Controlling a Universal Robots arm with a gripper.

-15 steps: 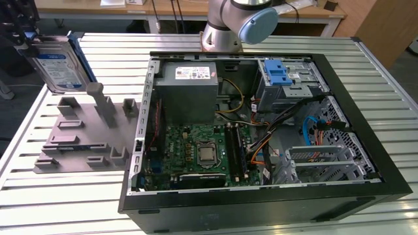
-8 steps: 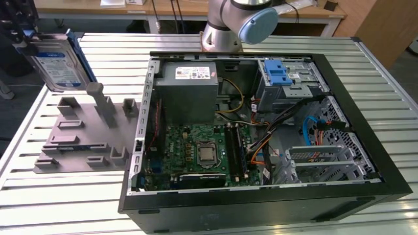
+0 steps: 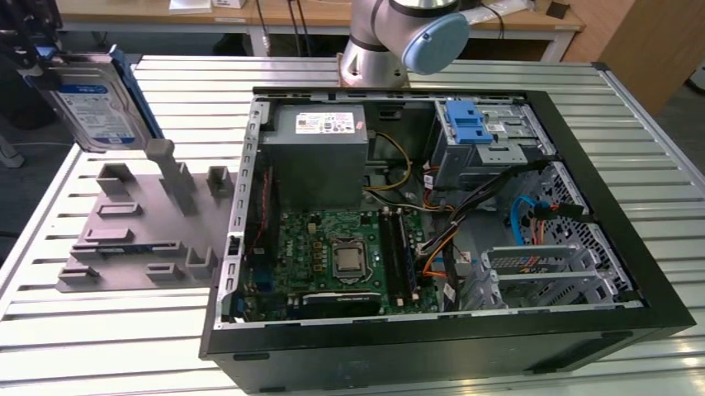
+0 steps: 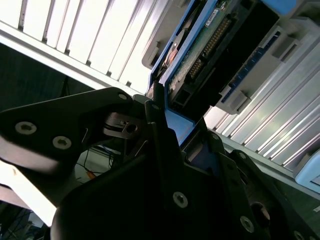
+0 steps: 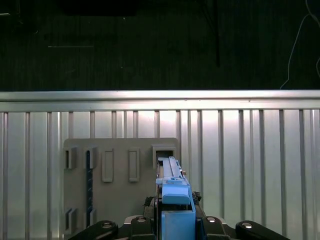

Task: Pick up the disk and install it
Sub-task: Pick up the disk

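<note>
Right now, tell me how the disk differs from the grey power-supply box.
The disk hangs on edge outside the computer case; the power-supply box sits flat inside it. The disk is thin and blue-framed; the power-supply box is bulkier and plain grey. Both are rectangular and carry labels.

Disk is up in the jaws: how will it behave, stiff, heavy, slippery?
Probably rigid: the disk, a metal slab in a blue carrier, shows no sag held on edge. Likely dense for its size. The jaws pinch the smooth plastic carrier at one end, so it might pivot or slip if jolted.
</note>
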